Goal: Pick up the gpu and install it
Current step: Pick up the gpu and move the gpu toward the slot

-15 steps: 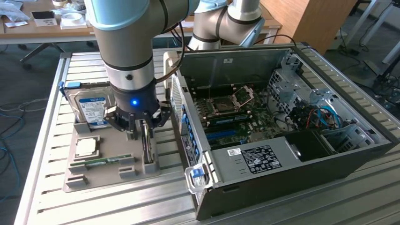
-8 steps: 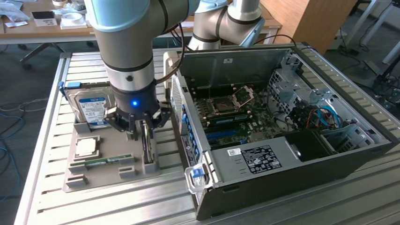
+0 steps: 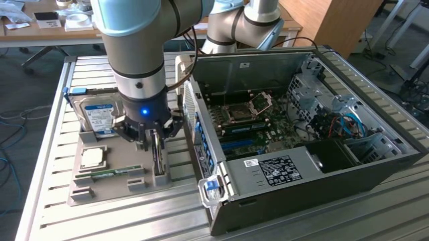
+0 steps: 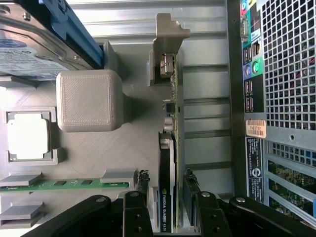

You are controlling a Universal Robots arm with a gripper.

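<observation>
While gripper (image 3: pixel 155 144), exterior view's centre-left, straddles gpu (image 4: pixel 170 148), jaws apart | likely light, stiff, fragile | pinch board's flat faces.

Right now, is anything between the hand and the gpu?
Nothing visible. The hand is open, its fingers on either side of the gpu, which stands on edge in the grey holder. A gap shows on each side of the card, with nothing in it.
</observation>
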